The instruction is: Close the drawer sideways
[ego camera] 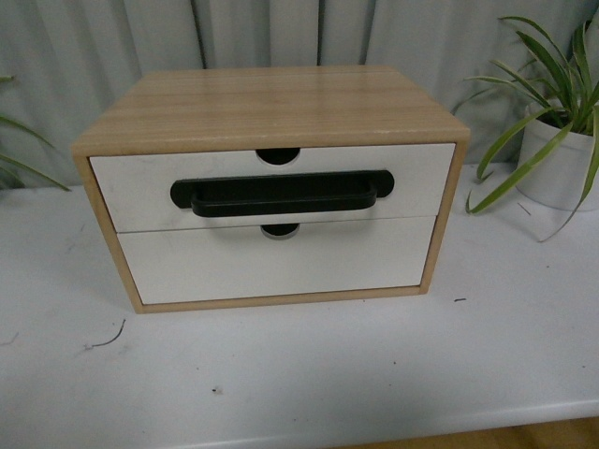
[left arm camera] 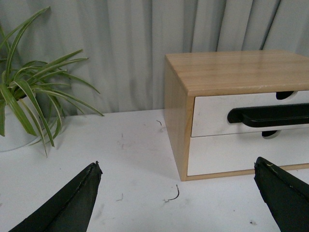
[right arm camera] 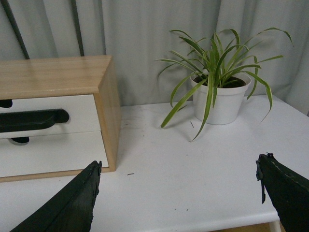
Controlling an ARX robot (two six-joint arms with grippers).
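Drawer [ego camera: 140,187]: upper slot of wooden cabinet [ego camera: 271,103], centre of white desk [ego camera: 374,374]; front flush, facing the camera; long axis and black bar handle [ego camera: 281,194] run left-right. Left tool [left arm camera: 178,193]: wide, empty. Right tool [right arm camera: 178,193]: wide, empty.

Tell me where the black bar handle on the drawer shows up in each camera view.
Front view: black bar handle sits centre, on the upper drawer.
Left wrist view: handle at right edge, cut off.
Right wrist view: handle at left edge, cut off.
Shared landmark: wooden cabinet top.
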